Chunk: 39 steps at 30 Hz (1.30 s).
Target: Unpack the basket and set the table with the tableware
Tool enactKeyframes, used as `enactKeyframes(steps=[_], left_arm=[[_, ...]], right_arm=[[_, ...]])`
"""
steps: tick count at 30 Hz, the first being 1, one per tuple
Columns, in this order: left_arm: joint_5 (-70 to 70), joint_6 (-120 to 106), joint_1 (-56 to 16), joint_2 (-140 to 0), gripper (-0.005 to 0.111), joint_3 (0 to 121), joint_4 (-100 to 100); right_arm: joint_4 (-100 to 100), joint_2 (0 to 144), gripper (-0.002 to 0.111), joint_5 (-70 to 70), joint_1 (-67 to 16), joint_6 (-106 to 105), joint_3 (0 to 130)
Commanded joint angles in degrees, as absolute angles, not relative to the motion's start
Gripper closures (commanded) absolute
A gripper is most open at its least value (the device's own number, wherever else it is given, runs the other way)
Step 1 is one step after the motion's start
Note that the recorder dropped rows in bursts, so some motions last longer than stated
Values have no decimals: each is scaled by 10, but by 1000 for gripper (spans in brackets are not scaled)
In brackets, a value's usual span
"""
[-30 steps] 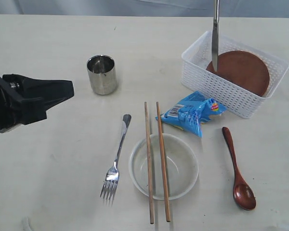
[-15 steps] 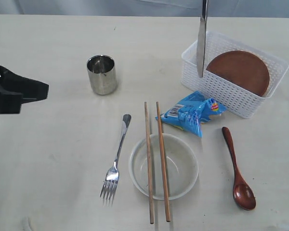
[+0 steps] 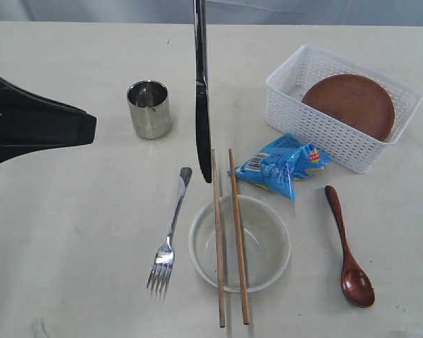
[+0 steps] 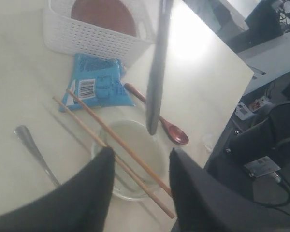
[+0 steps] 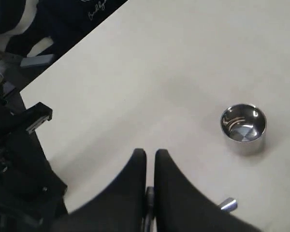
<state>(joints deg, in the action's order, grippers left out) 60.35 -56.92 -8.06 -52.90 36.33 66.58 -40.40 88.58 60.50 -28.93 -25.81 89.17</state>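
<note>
A knife (image 3: 201, 105) hangs upright over the table (image 3: 77, 232), between the steel cup (image 3: 149, 109) and the chopsticks (image 3: 238, 239). My right gripper (image 5: 150, 152) is shut on its handle (image 5: 148, 198); the gripper is out of the exterior view. Whether the knife tip touches the table I cannot tell. The chopsticks lie across the off-white bowl (image 3: 264, 243). A fork (image 3: 169, 232) lies left of the bowl, a dark wooden spoon (image 3: 345, 246) right of it. The brown plate (image 3: 349, 104) leans inside the white basket (image 3: 317, 123). My left gripper (image 3: 84, 127) hovers at the left, open and empty (image 4: 141, 153).
A blue snack packet (image 3: 282, 163) lies between the basket and the bowl. In the left wrist view the knife (image 4: 158, 72) hangs in front of the bowl (image 4: 137, 140) and spoon (image 4: 174, 133). The table's edge and floor equipment show beyond it.
The knife has come up out of the basket and travelled left to hang near the cup and chopsticks. My left gripper has opened and shifted slightly left.
</note>
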Motion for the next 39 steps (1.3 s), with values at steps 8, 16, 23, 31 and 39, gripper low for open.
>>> enactKeyframes(steps=[8,16,23,31,39], left_arm=[[573,-586,-79,-529,58,364,665],[575,-585,-104,-529,58,364,697],[547,-585,-122,-543,58,364,708],[576,-621,-122,-595,58,364,812],[599,-678,-124,-644,58,364,849]], right_arm=[[-486,882,109,586,-290,-305,812],[-534,882,109,594,-290,-326,812],[-570,897,109,617,-295,-352,811],[-569,910,109,595,-329,-358,809],[-574,910,109,586,-333,-358,809]])
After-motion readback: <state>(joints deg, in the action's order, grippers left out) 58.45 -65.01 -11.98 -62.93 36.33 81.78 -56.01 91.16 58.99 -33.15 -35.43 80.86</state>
